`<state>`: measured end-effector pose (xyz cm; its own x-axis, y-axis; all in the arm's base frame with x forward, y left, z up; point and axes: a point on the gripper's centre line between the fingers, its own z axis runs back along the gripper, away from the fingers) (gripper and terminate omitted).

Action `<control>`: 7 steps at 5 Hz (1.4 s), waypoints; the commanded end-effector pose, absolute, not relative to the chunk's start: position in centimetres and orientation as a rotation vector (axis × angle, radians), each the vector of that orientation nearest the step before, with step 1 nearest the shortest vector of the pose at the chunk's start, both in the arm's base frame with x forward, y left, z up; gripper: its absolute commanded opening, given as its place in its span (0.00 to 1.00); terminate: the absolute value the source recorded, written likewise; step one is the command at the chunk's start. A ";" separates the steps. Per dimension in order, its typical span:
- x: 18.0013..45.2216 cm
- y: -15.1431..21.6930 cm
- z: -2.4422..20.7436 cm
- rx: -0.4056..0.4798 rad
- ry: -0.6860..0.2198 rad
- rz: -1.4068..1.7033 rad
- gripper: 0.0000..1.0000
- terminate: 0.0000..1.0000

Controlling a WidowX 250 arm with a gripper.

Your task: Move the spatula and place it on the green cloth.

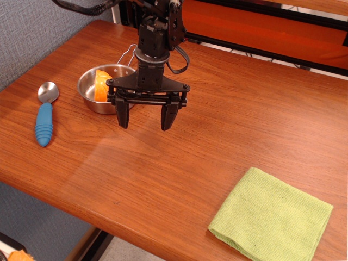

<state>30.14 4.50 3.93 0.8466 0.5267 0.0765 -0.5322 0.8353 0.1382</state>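
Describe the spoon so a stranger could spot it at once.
Look at the left end of the wooden table. Left of the steel pan lies the spoon, apart from it. Unlike the pan, it has a thick ribbed blue handle.

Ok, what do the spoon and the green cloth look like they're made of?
The spoon: shiny rounded bowl, probably polished metal given the bright reflections; thick blue ribbed handle, matte, likely rubber or soft plastic. The green cloth: woven textile, lime green with a fine waffle texture and a soft folded edge, possibly microfibre or cotton.
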 end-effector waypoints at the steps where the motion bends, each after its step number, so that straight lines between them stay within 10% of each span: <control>1: 30.1 4.5 3.9 0.157 -0.036 0.561 1.00 0.00; 7: 24.8 16.8 4.8 0.246 0.011 0.603 1.00 0.00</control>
